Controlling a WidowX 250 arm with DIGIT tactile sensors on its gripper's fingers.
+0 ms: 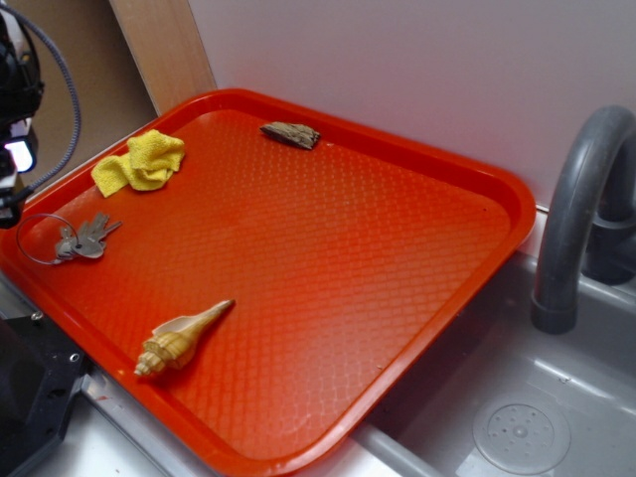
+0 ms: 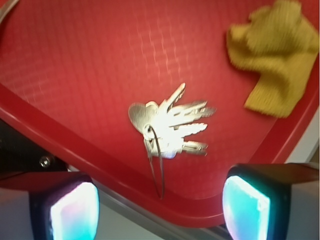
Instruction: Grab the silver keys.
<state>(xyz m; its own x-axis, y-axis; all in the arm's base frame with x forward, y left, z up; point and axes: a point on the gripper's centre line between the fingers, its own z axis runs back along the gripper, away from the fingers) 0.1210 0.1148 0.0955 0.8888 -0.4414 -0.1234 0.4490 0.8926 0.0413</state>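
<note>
The silver keys (image 2: 170, 125) lie ahead between the wide-open, empty jaws, blades fanning toward the yellow cloth (image 2: 275, 60).

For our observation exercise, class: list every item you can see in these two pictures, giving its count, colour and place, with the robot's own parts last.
tray: one, red, beside the sink
keys: one bunch, silver, on a wire ring, near the tray's left edge
cloth: one, yellow, crumpled, on the tray just beyond the keys
seashell: one, beige, spiral, near the tray's front edge
wood piece: one, brown, at the tray's far edge
faucet: one, grey, right of the tray
sink: one, grey, lower right
hand: one, open, pads glowing blue-white, above the tray's edge near the keys
</note>
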